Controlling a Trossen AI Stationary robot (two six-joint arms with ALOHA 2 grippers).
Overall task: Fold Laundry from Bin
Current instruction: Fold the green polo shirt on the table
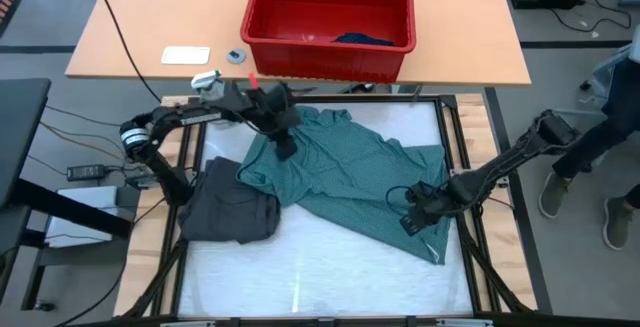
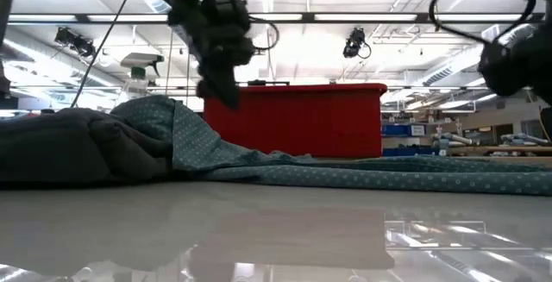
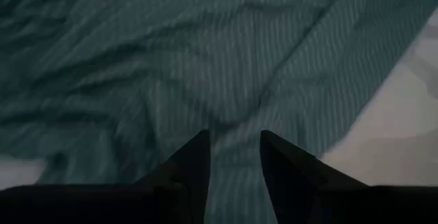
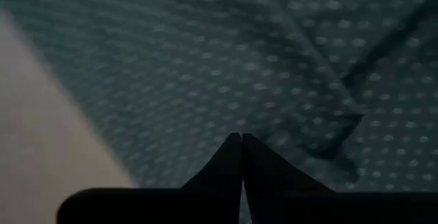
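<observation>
The teal-green dotted T-shirt (image 1: 345, 167) lies spread on the white bench (image 1: 320, 267), running slantwise from the far left part toward the near right part. It is not flat; there are wrinkles and its far left part is bunched up a little. Beside it, at the left side of the bench, a dark grey piece (image 1: 230, 207) lies folded, and the edge of the T-shirt touches or slightly covers it. In the low view this grey piece (image 2: 78, 148) stands lower than the teal cloth (image 2: 362, 174) next to it.

The left end effector (image 1: 285, 149) is over the far left part of the T-shirt, near its collar side. In the left wrist view its two dark fingers (image 3: 195, 166) stand apart with a small gap, and mostly teal cloth (image 3: 205, 66) is seen beyond them. In the low view it hangs above the cloth and does not hold anything.

The right end effector (image 1: 410, 222) is at the near right part of the T-shirt, close to the hem. In the right wrist view its fingers (image 4: 226, 159) are pressed together at the tips, a little above the dotted cloth (image 4: 274, 59); I cannot tell if a fold of cloth is caught between them.

The red bin (image 1: 328, 47) stands on the wooden table behind the bench, close behind the left arm. Inside it a dark blue piece (image 1: 362, 39) lies at the bottom.
</observation>
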